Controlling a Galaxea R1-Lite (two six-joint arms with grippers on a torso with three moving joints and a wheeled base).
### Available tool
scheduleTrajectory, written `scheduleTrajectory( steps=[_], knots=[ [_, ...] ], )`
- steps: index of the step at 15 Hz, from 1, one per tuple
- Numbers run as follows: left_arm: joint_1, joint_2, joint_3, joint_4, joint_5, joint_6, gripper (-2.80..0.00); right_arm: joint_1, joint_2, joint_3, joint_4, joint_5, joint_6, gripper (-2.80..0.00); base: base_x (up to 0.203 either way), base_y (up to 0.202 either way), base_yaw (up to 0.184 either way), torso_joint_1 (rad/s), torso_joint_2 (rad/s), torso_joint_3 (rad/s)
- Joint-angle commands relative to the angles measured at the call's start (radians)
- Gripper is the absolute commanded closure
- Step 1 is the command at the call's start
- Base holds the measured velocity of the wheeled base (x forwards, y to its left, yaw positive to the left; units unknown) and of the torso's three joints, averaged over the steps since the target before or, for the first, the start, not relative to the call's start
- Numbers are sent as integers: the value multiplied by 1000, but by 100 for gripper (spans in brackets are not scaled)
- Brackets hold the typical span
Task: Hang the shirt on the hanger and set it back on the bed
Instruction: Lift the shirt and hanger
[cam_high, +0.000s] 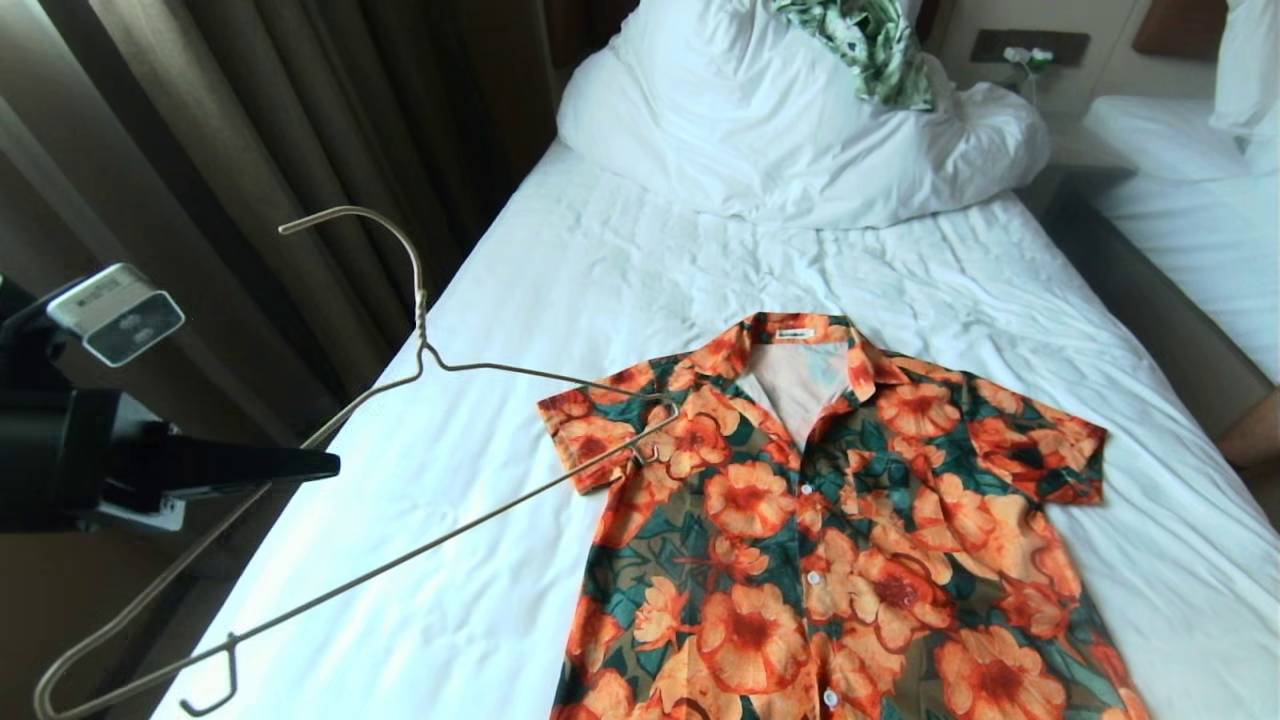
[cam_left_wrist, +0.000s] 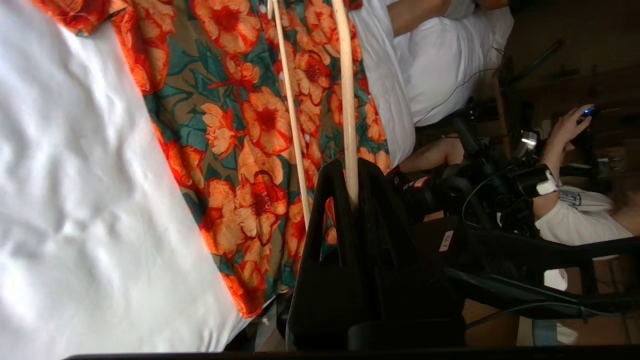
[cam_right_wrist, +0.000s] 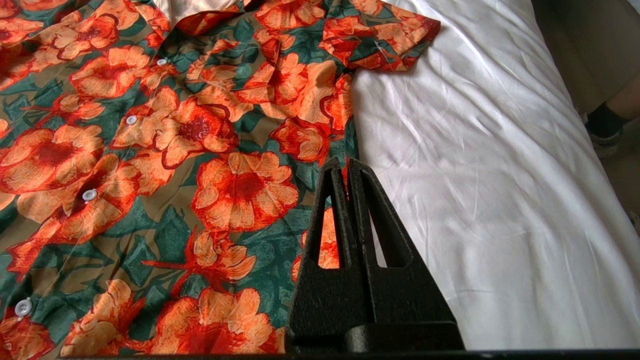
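The shirt (cam_high: 830, 530), orange-red flowers on dark green, lies flat and buttoned on the bed (cam_high: 560, 300), its collar toward the pillow. The thin cream hanger (cam_high: 420, 340) hangs in the air over the bed's left side, hook upward, one end over the shirt's near sleeve. My left gripper (cam_high: 325, 465) is shut on the hanger's sloping arm; in the left wrist view the wire (cam_left_wrist: 346, 75) runs out from between the closed fingers of the gripper (cam_left_wrist: 351, 170), above the shirt (cam_left_wrist: 250, 125). My right gripper (cam_right_wrist: 346, 167) is shut and empty, low over the shirt's (cam_right_wrist: 200, 150) side edge.
A green-and-white leaf garment (cam_high: 875, 45) lies on the duvet and pillow (cam_high: 760, 130). Brown curtains (cam_high: 250, 120) hang left of the bed. Another white bed (cam_high: 1190, 210) stands to the right, across a narrow gap. A person's leg (cam_high: 1250, 430) and raised hand (cam_left_wrist: 570, 127) are nearby.
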Motion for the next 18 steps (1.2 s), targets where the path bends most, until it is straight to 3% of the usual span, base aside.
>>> scheduleTrajectory(
  steps=[1,3,9,16,18],
  knots=[
    [-1,-42,1,5,-24,-2,0,0,-2,0,0,0,-1,0,0,0,0,0,0,0],
    [-27,-85,1,5,-45,-19,0,0,-2,0,0,0,-1,0,0,0,0,0,0,0],
    [-191,-226,1,1,-49,-134,0,0,-2,0,0,0,-1,0,0,0,0,0,0,0],
    [-245,-232,26,-1,-48,-135,0,0,-2,-5,1,-1,-14,0,0,0,0,0,0,0],
    [-263,-231,24,-2,-48,-135,0,0,3,-66,18,3,-10,0,0,0,0,0,0,0]
  ],
)
